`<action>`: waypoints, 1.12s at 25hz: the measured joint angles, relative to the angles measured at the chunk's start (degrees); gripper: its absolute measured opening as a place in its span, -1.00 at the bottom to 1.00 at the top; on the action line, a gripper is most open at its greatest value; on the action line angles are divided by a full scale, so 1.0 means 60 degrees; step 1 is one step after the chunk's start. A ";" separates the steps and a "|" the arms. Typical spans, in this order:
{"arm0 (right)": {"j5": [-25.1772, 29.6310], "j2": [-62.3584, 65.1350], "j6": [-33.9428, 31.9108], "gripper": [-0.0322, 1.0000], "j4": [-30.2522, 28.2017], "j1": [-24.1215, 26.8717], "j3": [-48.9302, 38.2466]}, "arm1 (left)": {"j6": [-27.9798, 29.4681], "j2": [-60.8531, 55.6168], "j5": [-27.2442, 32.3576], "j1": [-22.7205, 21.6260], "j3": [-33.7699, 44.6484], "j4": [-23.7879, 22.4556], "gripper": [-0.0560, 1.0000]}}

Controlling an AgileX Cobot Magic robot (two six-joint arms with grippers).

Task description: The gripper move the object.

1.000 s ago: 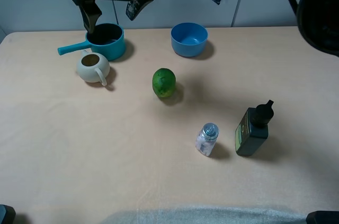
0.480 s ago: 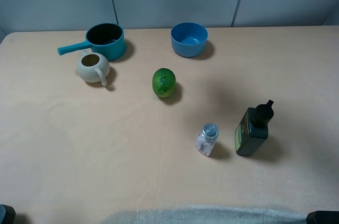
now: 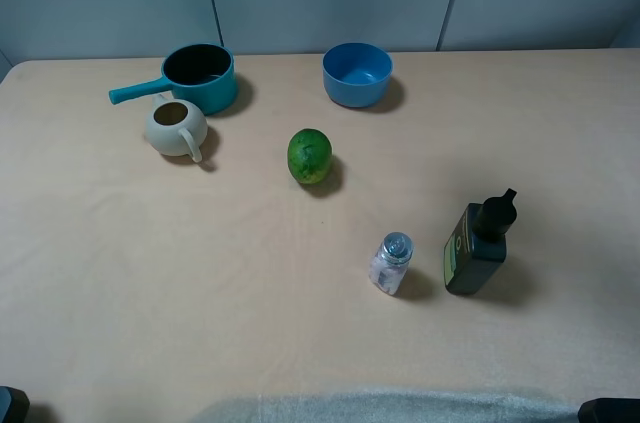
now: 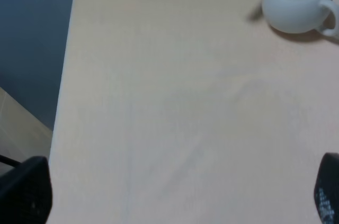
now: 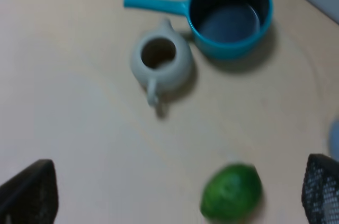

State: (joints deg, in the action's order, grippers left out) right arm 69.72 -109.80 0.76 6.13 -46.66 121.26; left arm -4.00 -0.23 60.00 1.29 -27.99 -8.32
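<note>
The cream pitcher [image 3: 176, 127] stands upright at the back left of the table, just in front of the teal saucepan, with its loop handle towards the front. No arm shows in the exterior view. In the left wrist view the pitcher [image 4: 296, 1] lies far from my left gripper [image 4: 175, 197], which is open and empty, with only its black fingertips [image 4: 24, 189] showing. In the right wrist view the pitcher [image 5: 160, 62] sits well below my right gripper [image 5: 175, 192], which is open and empty high above the table.
A teal saucepan [image 3: 198, 78] stands right behind the pitcher. A blue bowl [image 3: 357, 73] is at the back middle, and a green fruit [image 3: 310, 155] sits near the centre. A small clear bottle [image 3: 391, 262] and a dark bottle [image 3: 477, 245] stand at the front right. The table's left edge [image 4: 66, 75] is close to the left gripper.
The right arm has risen out of the top of the exterior view. One second ago the right gripper hung over the saucepan. Nothing on the table has moved.
</note>
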 joint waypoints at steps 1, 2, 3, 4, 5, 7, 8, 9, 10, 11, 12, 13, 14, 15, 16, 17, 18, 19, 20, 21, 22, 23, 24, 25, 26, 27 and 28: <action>0.0004 0.0256 0.0000 0.40 -0.0097 0.0000 -0.0318 | 0.0000 0.0000 0.0000 0.0000 0.0000 0.0000 0.99; 0.0017 0.0468 0.0000 0.40 -0.0200 0.0000 -0.0634 | 0.0000 0.0000 0.0000 0.0000 0.0000 0.0000 0.99; 0.0017 0.0718 0.0000 0.40 -0.0270 0.0000 -0.0891 | 0.0000 0.0000 0.0000 0.0000 0.0000 0.0000 0.99; 0.0017 0.0984 0.0000 0.40 -0.0324 0.0000 -0.1190 | 0.0000 0.0000 0.0000 0.0000 0.0000 0.0000 0.99; 0.0017 0.1204 0.0000 0.40 -0.0393 0.0000 -0.1490 | 0.0000 0.0000 0.0000 0.0000 0.0000 0.0000 0.99; 0.0023 0.1735 0.0000 0.40 -0.0486 0.0000 -0.2016 | 0.0000 0.0000 0.0000 0.0000 0.0000 0.0000 0.99; 0.0023 0.2010 0.0000 0.40 -0.0518 0.0000 -0.2298 | 0.0000 0.0000 0.0000 0.0000 0.0000 0.0000 0.99; 0.0023 0.2227 0.0000 0.40 -0.0544 0.0000 -0.2577 | 0.0000 0.0000 0.0000 0.0000 0.0000 0.0000 0.99; 0.0023 0.2498 0.0000 0.40 -0.0565 0.0000 -0.2798 | 0.0000 0.0000 0.0000 0.0000 0.0000 0.0000 0.99; 0.0023 0.2772 0.0000 0.40 -0.0586 0.0000 -0.3071 | 0.0000 0.0000 0.0000 0.0000 0.0000 0.0000 0.99; 0.0023 0.3038 0.0000 0.40 -0.0597 0.0000 -0.3345 | 0.0000 0.0000 0.0000 0.0000 0.0000 0.0000 0.99; 0.0023 0.3264 0.0000 0.40 -0.0608 0.0000 -0.3611 | 0.0000 0.0000 0.0000 0.0000 0.0000 0.0000 0.99; 0.0023 0.3550 0.0000 0.40 -0.0620 0.0000 -0.3839 | 0.0000 0.0000 0.0000 0.0000 0.0000 0.0000 0.99; 0.0023 0.3833 0.0000 0.40 -0.0640 0.0000 -0.4124 | 0.0000 0.0000 0.0000 0.0000 0.0000 0.0000 0.99; 0.0023 0.4073 0.0000 0.40 -0.0671 0.0000 -0.4407 | 0.0000 0.0000 0.0000 0.0000 0.0000 0.0000 0.99; 0.0023 0.4376 0.0000 0.40 -0.0698 0.0000 -0.4643 | 0.0000 0.0000 0.0000 0.0000 0.0000 0.0000 0.99; 0.0023 0.4688 0.0000 0.40 -0.0717 0.0000 -0.4937 | 0.0000 0.0000 0.0000 0.0000 0.0000 0.0000 0.99; 0.0023 0.5009 0.0000 0.40 -0.0741 0.0000 -0.5235 | 0.0000 0.0000 0.0000 0.0000 0.0000 0.0000 0.99; 0.0023 0.5289 0.0000 0.40 -0.0751 0.0000 -0.5544 | 0.0000 0.0000 0.0000 0.0000 0.0000 0.0000 0.99; 0.0023 0.5616 0.0000 0.40 -0.0771 0.0000 -0.5814 | 0.0000 0.0000 0.0000 0.0000 0.0000 0.0000 0.99; 0.0023 0.5953 0.0000 0.40 -0.0794 0.0000 -0.6144 | 0.0000 0.0000 0.0000 0.0000 0.0000 0.0000 0.99; 0.0023 0.6246 0.0000 0.40 -0.0819 0.0000 -0.6489 | 0.0000 0.0000 0.0000 0.0000 0.0000 0.0000 0.99; 0.0023 0.6588 0.0000 0.40 -0.0889 0.0000 -0.6784 | 0.0000 0.0000 0.0000 0.0000 0.0000 0.0000 0.99; 0.0023 0.6940 0.0003 0.40 -0.0915 0.0000 -0.7138 | 0.0000 0.0000 0.0000 0.0000 0.0000 0.0000 0.99; 0.0023 0.7288 0.0003 0.40 -0.0925 0.0000 -0.7495 | 0.0000 0.0000 0.0000 0.0000 0.0000 0.0000 0.99; 0.0023 0.7581 0.0003 0.40 -0.0949 0.0000 -0.7842 | 0.0000 0.0000 0.0000 0.0000 0.0000 0.0000 0.99; 0.0023 0.7942 0.0003 0.40 -0.0956 0.0000 -0.8125 | 0.0000 0.0000 0.0000 0.0000 0.0000 0.0000 0.99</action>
State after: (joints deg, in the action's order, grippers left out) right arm 69.86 -62.15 0.78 0.39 -46.66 72.51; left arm -4.00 -0.23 60.00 1.29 -27.99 -8.32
